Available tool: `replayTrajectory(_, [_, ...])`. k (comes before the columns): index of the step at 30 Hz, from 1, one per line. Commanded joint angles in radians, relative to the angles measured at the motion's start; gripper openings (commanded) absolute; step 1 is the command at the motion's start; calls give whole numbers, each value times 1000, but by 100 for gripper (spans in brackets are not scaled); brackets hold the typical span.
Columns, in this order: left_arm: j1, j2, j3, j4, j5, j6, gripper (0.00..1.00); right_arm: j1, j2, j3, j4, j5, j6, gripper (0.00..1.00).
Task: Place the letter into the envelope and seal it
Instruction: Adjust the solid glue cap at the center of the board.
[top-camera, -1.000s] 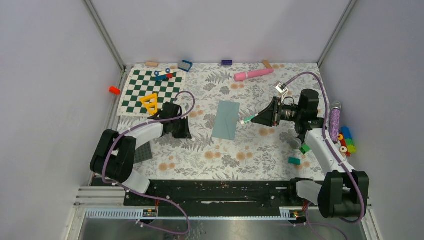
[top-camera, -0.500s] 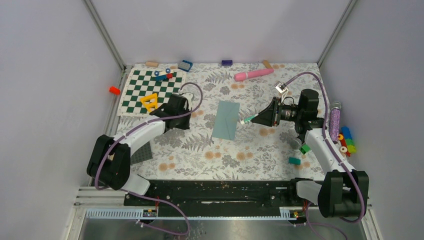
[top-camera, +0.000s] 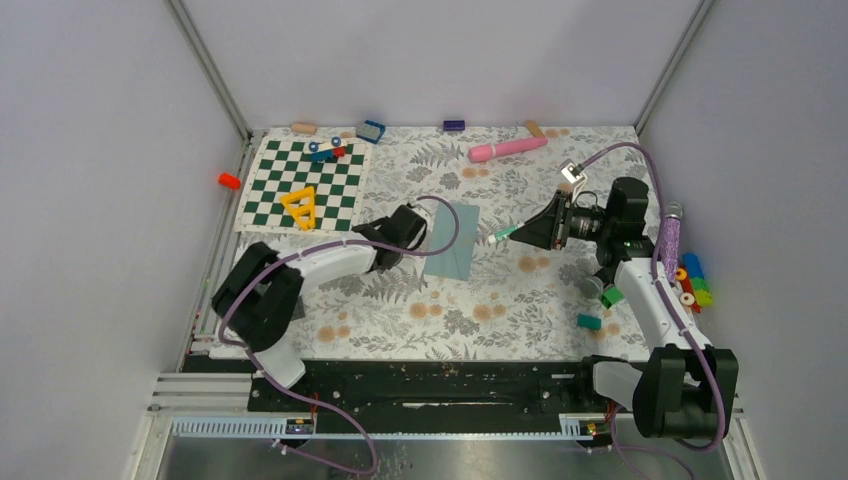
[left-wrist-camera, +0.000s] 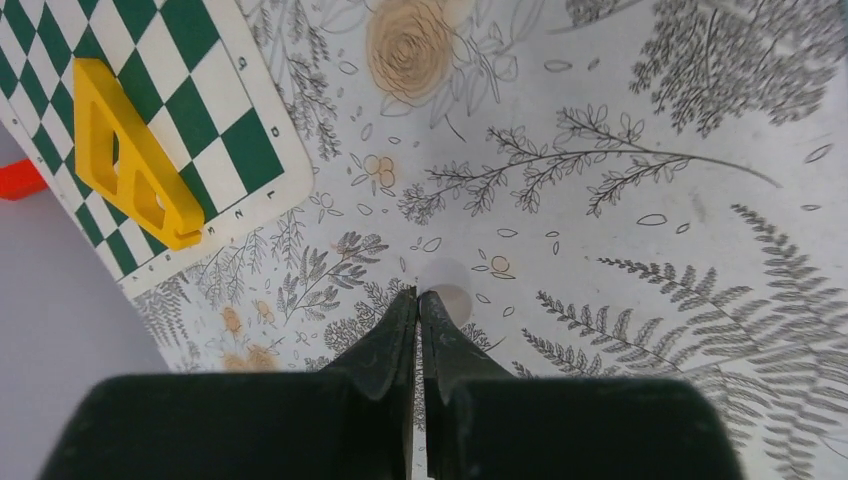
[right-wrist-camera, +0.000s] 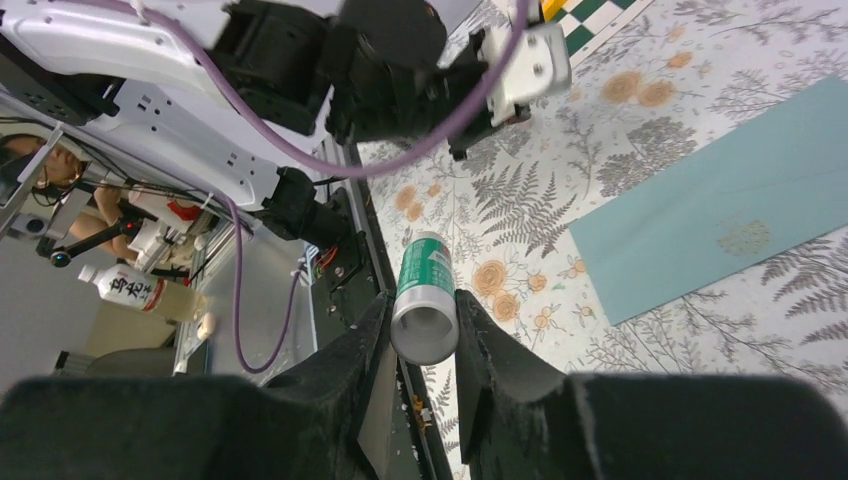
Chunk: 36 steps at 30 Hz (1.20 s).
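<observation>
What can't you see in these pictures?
Letter: in no view; maybe inside the envelope, cannot tell.
Envelope's left edge: top view, partly behind the left arm.
Envelope's far end: right wrist view, cut by the picture's edge.
Label on tube: right wrist view, end-on in the right hand.

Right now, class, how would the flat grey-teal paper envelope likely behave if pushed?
The flat grey-teal paper envelope looks thin: probably light and floppy. Lying flush on the floral tablecloth, it would likely slide or buckle, not roll.

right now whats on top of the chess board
A yellow triangle and a few small blue and red blocks sit on the board. The squares under them are hidden.
</observation>
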Motion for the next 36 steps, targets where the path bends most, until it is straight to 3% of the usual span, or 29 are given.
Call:
replayTrajectory(1, [-38,86,39,1,-168,99,0,-37,-42,46,18,-40,16,17])
replayTrajectory(10, [-110,176,68,4,-252,151,0,-44,-45,42,32,-48,28,17])
replayTrajectory(13, [-119,185,73,-1,-251,149,6,-44,-44,37,54,-52,44,17])
replayTrajectory(36, [-177,204,102,-33,-241,125,27,-44,-38,22,114,-62,88,17])
